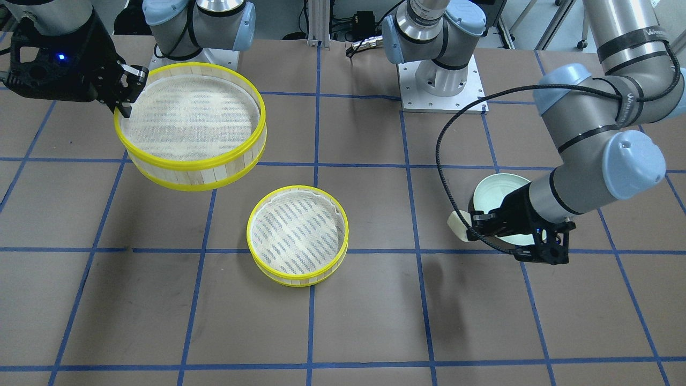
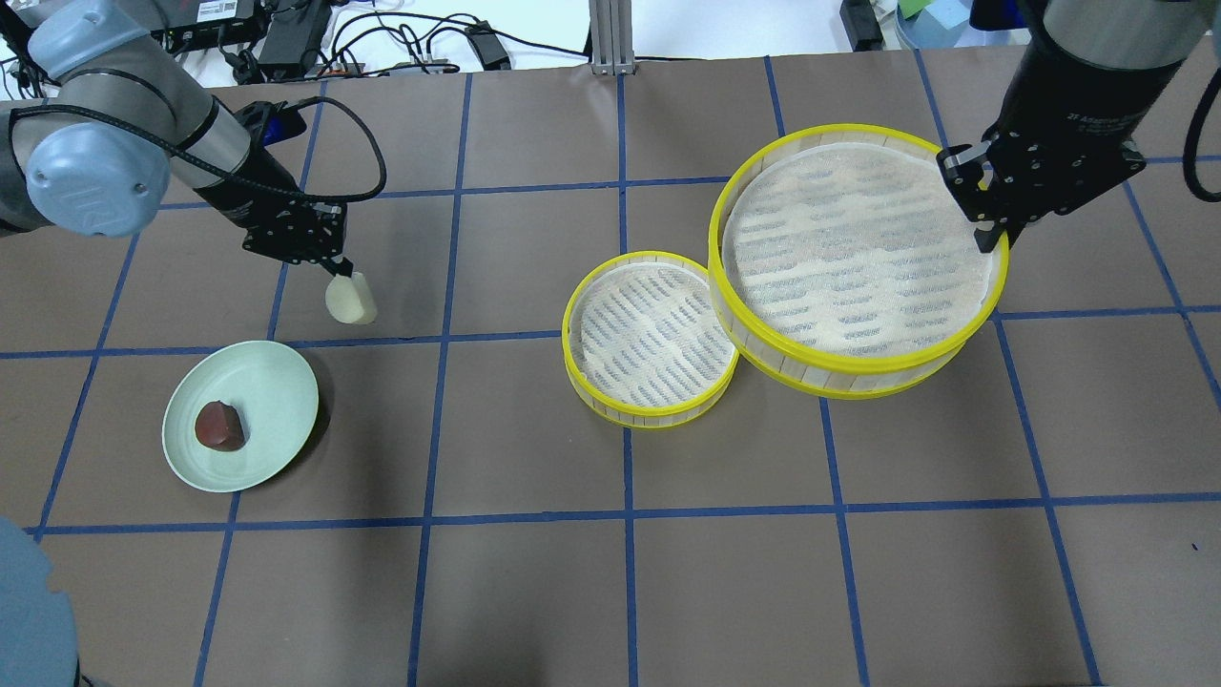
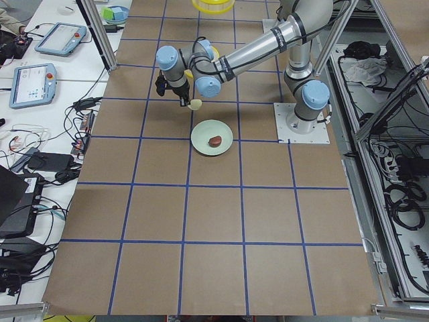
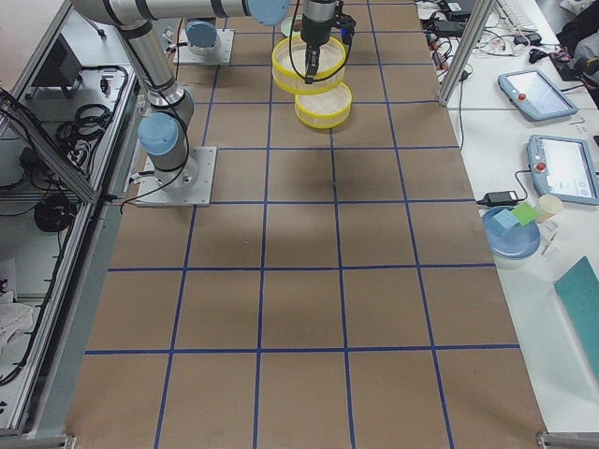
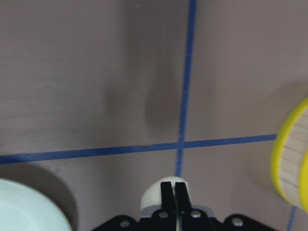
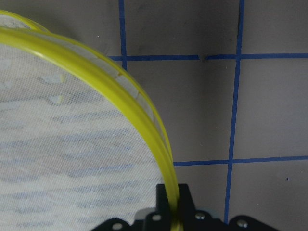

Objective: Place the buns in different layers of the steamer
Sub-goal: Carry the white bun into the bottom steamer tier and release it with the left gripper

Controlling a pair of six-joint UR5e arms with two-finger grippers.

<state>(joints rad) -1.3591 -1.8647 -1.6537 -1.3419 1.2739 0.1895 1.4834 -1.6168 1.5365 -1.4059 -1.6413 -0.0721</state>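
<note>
Cream bun (image 2: 350, 299) pinched in left gripper (image 2: 342, 276), brown bun (image 2: 218, 426) on green plate (image 2: 272, 391) at its 7 o'clock (overhead view); right gripper (image 2: 992, 239) pinches rim of lifted steamer tray (image 2: 839, 372), second tray (image 2: 649, 418) at 8 o'clock.

Two steamer layers are in sight, one lifted layer (image 2: 858, 374) and one resting layer (image 2: 649, 416), along with two buns, one cream bun (image 2: 350, 299) and one brown bun (image 2: 219, 426). There is a single green plate (image 2: 277, 382) and one table (image 2: 610, 592). Two arms are present, the left arm (image 2: 162, 110) and the right arm (image 2: 1097, 29), each ending in one gripper, the left gripper (image 2: 341, 275) and the right gripper (image 2: 992, 237), and the side bench carries two handheld screens, a farther screen (image 4: 529, 94) and a nearer screen (image 4: 566, 170).
</note>
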